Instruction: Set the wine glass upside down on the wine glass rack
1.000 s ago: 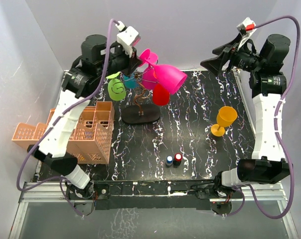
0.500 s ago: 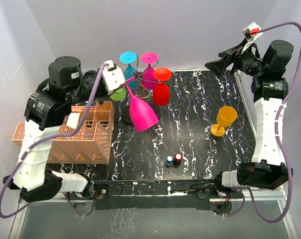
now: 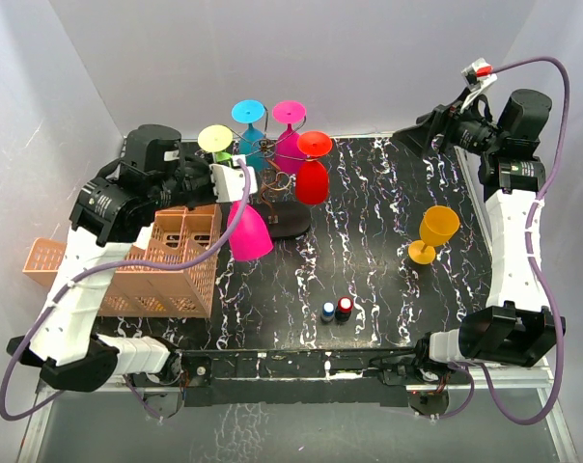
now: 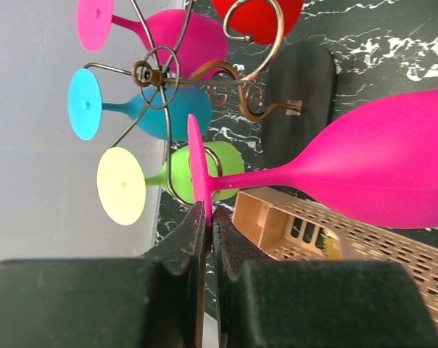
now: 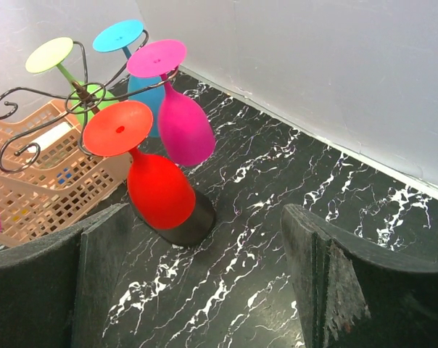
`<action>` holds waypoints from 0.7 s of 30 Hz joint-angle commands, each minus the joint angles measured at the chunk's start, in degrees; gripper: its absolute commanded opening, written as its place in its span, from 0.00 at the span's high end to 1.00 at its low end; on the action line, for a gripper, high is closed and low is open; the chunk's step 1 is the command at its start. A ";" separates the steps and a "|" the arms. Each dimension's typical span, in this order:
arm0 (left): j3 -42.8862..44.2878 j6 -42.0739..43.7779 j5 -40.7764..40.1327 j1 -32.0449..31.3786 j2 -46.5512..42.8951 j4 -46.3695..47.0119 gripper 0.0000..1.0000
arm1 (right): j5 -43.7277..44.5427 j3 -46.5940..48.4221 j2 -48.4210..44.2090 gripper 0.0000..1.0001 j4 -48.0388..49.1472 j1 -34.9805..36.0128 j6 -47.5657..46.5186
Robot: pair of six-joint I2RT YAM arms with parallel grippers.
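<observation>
My left gripper [image 3: 231,179] is shut on the foot of a pink wine glass [image 3: 245,232]. It holds the glass upside down, bowl low, at the front left of the wine glass rack [image 3: 268,172]. In the left wrist view the gripper [image 4: 207,210] pinches the thin pink foot [image 4: 197,159], and the bowl [image 4: 378,159] reaches right over the crate. The foot is close to a curled rack arm [image 4: 215,156]; I cannot tell if they touch. Green [image 3: 215,139], blue [image 3: 248,112], magenta [image 3: 290,113] and red [image 3: 312,180] glasses hang on the rack. My right gripper [image 3: 422,131] is open and empty, high at the back right.
An orange lattice crate [image 3: 166,262] stands left of the rack, under my left arm. An orange wine glass [image 3: 434,233] stands upright at the right. Two small bottles, blue-capped [image 3: 328,312] and red-capped [image 3: 345,306], stand near the front. The rack's black oval base [image 5: 193,221] lies well to the left of my right gripper [image 5: 204,214].
My left arm has swung the pink glass from high over the rack down and to the left, turning it bowl-down beside the crate. The right arm has shifted only slightly.
</observation>
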 commanded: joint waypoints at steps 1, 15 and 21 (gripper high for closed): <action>1.20 3.60 -1.49 0.04 0.85 3.84 1.00 | -1.54 -0.19 -1.28 0.10 4.57 -0.09 0.89; 4.12 4.49 -0.46 0.03 5.54 7.83 1.00 | -2.69 -2.19 -3.48 0.10 5.30 -0.10 0.87; 2.07 4.86 -4.37 -0.01 5.58 10.24 1.00 | -2.94 -2.35 -4.01 0.10 4.79 -0.10 0.56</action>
